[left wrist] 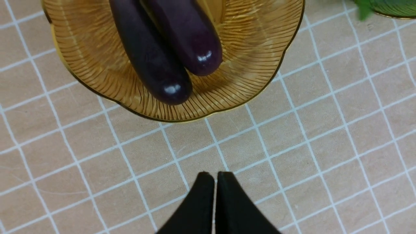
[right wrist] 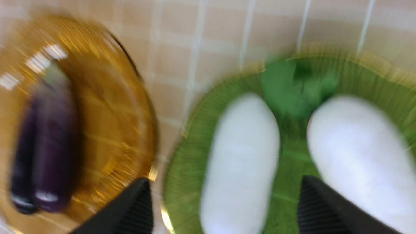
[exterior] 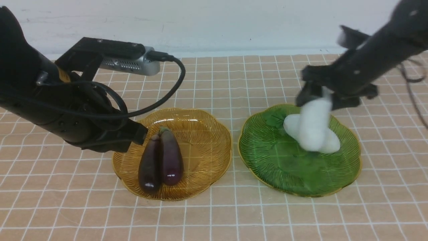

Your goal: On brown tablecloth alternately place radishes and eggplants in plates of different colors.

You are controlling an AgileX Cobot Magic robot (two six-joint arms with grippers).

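On the brown tablecloth [exterior: 214, 217], the amber plate [exterior: 207, 144] holds two dark eggplants [exterior: 149, 165] [exterior: 171, 157] side by side. The green plate [exterior: 267, 167] holds one white radish, lying flat [exterior: 331, 144]; another is blurred in the air above it, right under my right gripper [exterior: 316, 97]. In the right wrist view, that gripper [right wrist: 224, 208] is open wide, with a gap on each side of the radish [right wrist: 240, 162] between its fingers. My left gripper [left wrist: 214, 175] is shut and empty, over bare cloth beside the amber plate [left wrist: 253, 48].
A white wall runs along the back of the table. The left wrist camera and its cable hang above the amber plate's left side [exterior: 130, 62]. The green plate's edge [left wrist: 393, 8] shows in a corner of the left wrist view.
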